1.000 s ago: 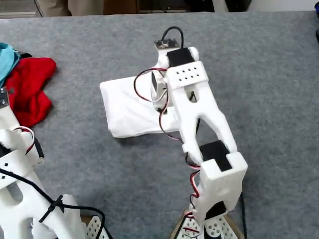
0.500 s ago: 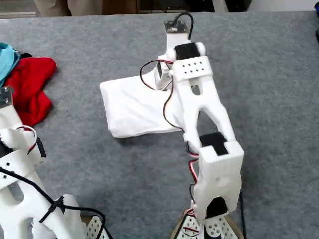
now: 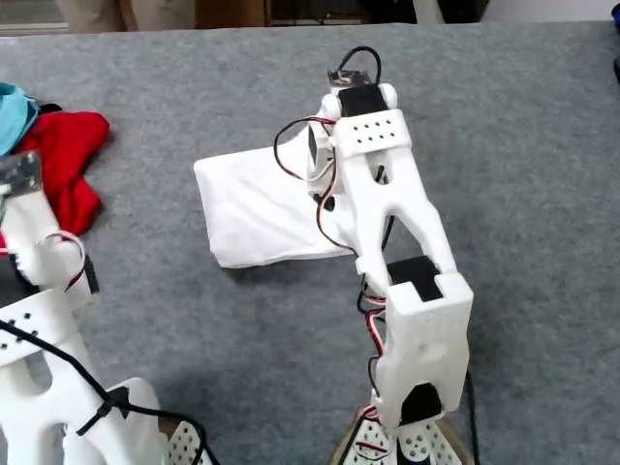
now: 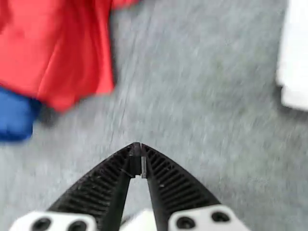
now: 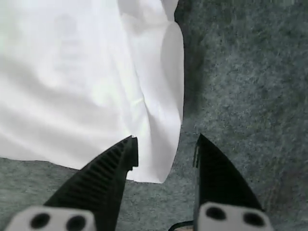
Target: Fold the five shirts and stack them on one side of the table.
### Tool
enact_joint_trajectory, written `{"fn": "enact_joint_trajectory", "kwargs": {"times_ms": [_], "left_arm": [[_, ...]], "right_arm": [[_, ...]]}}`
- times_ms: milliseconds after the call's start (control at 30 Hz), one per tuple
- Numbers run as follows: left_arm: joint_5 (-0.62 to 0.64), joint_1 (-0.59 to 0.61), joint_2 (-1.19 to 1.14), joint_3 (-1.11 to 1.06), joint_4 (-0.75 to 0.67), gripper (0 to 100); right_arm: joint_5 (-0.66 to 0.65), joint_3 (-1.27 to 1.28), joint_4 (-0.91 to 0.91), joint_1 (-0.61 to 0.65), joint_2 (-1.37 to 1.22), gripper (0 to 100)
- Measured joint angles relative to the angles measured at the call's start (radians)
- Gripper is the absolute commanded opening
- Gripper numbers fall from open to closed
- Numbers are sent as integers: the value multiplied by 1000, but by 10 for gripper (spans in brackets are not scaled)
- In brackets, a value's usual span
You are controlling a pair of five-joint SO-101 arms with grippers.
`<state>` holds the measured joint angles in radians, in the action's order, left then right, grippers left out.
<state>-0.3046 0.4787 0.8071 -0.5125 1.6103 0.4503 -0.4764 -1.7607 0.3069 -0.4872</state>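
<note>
A folded white shirt (image 3: 254,208) lies in the middle of the grey table. My right arm (image 3: 383,184) stretches over the shirt's right edge. In the right wrist view my right gripper (image 5: 166,142) is open just above that edge of the white shirt (image 5: 72,72), one finger over the cloth and the other over bare table, holding nothing. A crumpled red shirt (image 3: 63,165) and a teal shirt (image 3: 12,107) sit at the far left. My left gripper (image 4: 137,151) is shut and empty over bare table, short of the red shirt (image 4: 62,43) and a blue cloth (image 4: 17,118).
The left arm (image 3: 39,310) rises at the table's front left corner, near the red pile. The grey table (image 3: 523,145) is bare on the right half and along the front. The white shirt's edge (image 4: 296,57) shows in the left wrist view.
The right arm has barely moved and is still over the white shirt's right edge. The left arm has moved a little toward the red shirt.
</note>
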Motion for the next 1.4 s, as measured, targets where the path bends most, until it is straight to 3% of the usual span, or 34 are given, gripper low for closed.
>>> {"fn": "enact_joint_trajectory", "kwargs": {"times_ms": [200,433,700,900,1100,1200,1300,1400], "left_arm": [[0,-63,-3,-2,-184,19],[0,-66,-98,-2,-198,19],[0,-69,-187,-2,-198,19],[0,-69,-193,-2,-198,19],[0,-69,-193,-2,-203,20],[34,-86,-193,-5,-242,19],[158,-110,-193,-5,-298,19],[281,-164,-201,-5,-331,19]], "right_arm": [[32,0,-3,35,83,149],[48,106,-3,49,361,149],[60,494,-3,106,784,150],[218,815,37,176,881,253],[381,870,264,252,881,273],[399,870,404,250,881,195],[405,870,528,250,881,27],[405,870,594,250,852,27]]}}
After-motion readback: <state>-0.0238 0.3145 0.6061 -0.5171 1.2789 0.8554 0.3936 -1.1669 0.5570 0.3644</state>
